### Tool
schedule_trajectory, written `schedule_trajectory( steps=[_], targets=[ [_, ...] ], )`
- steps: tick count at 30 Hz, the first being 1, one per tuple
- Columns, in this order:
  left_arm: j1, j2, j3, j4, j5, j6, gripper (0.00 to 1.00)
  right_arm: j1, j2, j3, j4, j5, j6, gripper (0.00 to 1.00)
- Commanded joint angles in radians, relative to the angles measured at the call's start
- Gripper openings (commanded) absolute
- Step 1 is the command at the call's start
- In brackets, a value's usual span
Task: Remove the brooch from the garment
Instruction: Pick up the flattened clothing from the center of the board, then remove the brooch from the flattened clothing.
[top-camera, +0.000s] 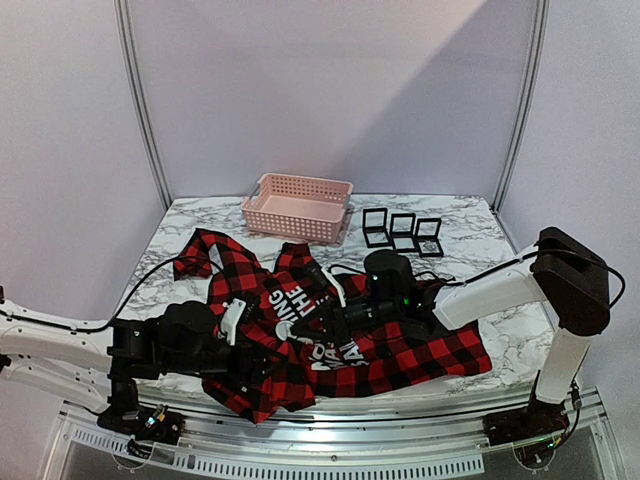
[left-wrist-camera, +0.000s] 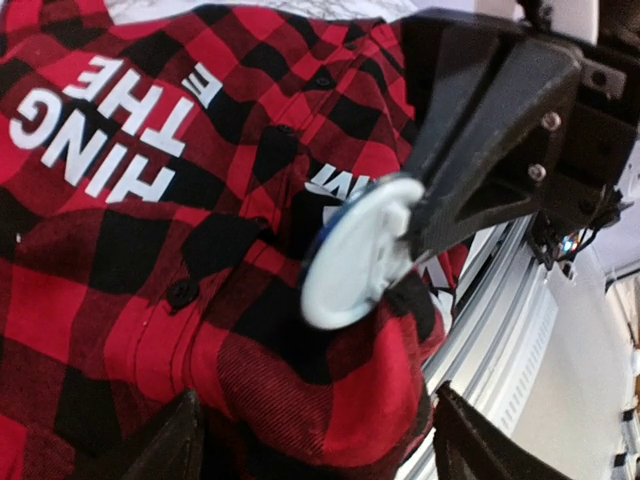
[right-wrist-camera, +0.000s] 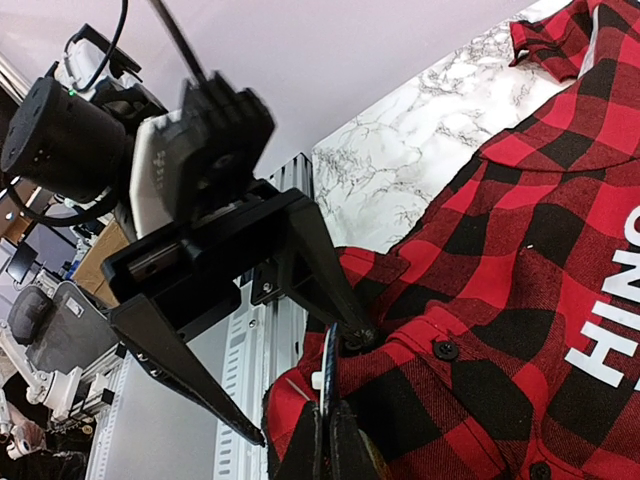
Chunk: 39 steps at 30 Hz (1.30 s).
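The garment (top-camera: 400, 355), a red-and-black plaid shirt with white lettering, lies spread on the marble table. It also shows in the left wrist view (left-wrist-camera: 120, 300) and the right wrist view (right-wrist-camera: 520, 250). The brooch (left-wrist-camera: 355, 250) is a round white disc with a blue rim, near the shirt's middle. It shows edge-on in the right wrist view (right-wrist-camera: 328, 365). My right gripper (right-wrist-camera: 333, 415) is shut on the brooch; its black fingers (left-wrist-camera: 450, 180) show from the left wrist. My left gripper (left-wrist-camera: 315, 400) is open and straddles a fold of the garment below the brooch. One of its fingers (right-wrist-camera: 330, 290) touches the fabric.
A pink basket (top-camera: 297, 207) stands at the back of the table, with three small black boxes (top-camera: 402, 232) to its right. The aluminium rail (top-camera: 330, 440) runs along the near edge, right under the shirt's hem. Both arms meet over the shirt's left half.
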<state>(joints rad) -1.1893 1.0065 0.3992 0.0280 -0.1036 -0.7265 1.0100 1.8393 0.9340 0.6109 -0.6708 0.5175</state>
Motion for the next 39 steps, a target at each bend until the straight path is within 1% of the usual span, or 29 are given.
schedule_trajectory(
  steps=[1,3,7,8,10,13,18,23,25,33,39],
  targets=[
    [-0.024,0.021,0.041,-0.025,-0.03,0.024,0.71,0.006,-0.026,0.009,-0.008,0.022,-0.011,0.0],
    [-0.026,0.03,0.046,-0.025,-0.026,0.021,0.67,0.006,-0.026,0.009,-0.006,0.027,-0.013,0.0],
    [-0.039,0.045,0.049,-0.043,-0.021,0.015,0.66,0.006,-0.026,0.009,-0.002,0.035,-0.016,0.0],
    [-0.041,0.049,0.05,-0.06,-0.021,0.012,0.64,0.006,-0.026,0.009,-0.001,0.035,-0.017,0.0],
    [-0.044,0.049,0.05,-0.067,-0.018,0.012,0.57,0.007,-0.028,0.007,0.002,0.039,-0.017,0.0],
    [-0.046,0.045,0.049,-0.07,-0.021,0.007,0.48,0.006,-0.031,0.002,0.004,0.044,-0.016,0.0],
    [-0.047,0.046,0.047,-0.068,-0.01,0.008,0.24,0.012,-0.044,0.0,-0.025,0.082,-0.032,0.0],
    [-0.047,0.046,0.046,-0.06,0.0,0.008,0.07,0.029,-0.071,0.002,-0.087,0.159,-0.07,0.0],
    [-0.047,0.044,0.045,-0.055,0.0,0.009,0.0,0.036,-0.083,0.004,-0.12,0.211,-0.09,0.0],
    [-0.046,0.015,0.035,-0.061,0.008,0.003,0.0,0.075,-0.117,0.031,-0.282,0.434,-0.191,0.0],
    [-0.045,0.004,0.03,-0.072,0.001,-0.001,0.0,0.093,-0.142,0.038,-0.319,0.503,-0.22,0.0]
  ],
)
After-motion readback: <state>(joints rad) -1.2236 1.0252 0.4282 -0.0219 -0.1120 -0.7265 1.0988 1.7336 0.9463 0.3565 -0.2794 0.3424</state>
